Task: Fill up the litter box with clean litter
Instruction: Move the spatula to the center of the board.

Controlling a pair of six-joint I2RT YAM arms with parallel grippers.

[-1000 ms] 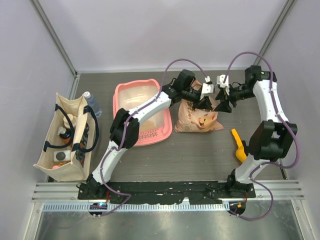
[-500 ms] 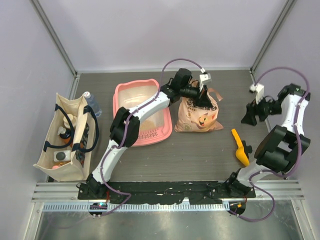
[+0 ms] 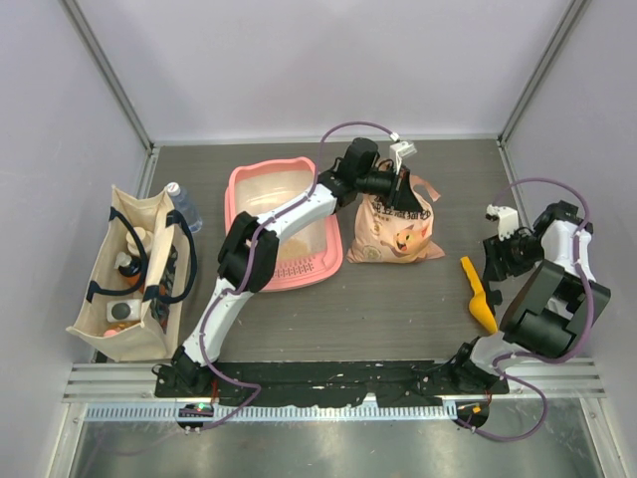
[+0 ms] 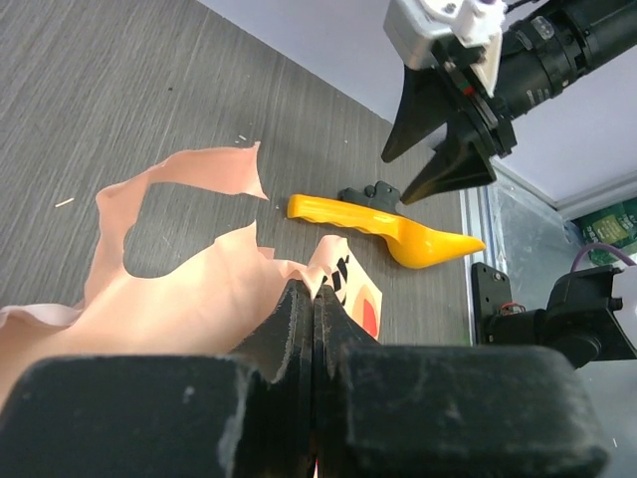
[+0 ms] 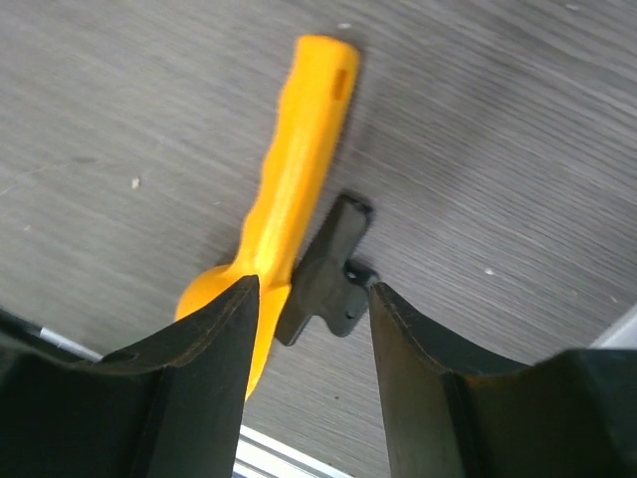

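The litter box (image 3: 271, 191) lies beside the bag (image 3: 398, 237) our left gripper (image 4: 312, 299) pinches. Our right gripper (image 5: 314, 299) gapes above the scoop (image 5: 299, 169)

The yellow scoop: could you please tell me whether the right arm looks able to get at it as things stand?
Probably yes. The right gripper hangs open directly over the scoop, whose handle lies uncovered. Only a small black part lies against it, which is likely no hindrance.

A peach bag (image 3: 398, 237) has its torn top pinched in the left jaws. Below the parted right jaws, a yellow scoop (image 5: 291, 189) lies on the desk (image 3: 388, 319), with a black piece (image 5: 326, 277) just beside it.
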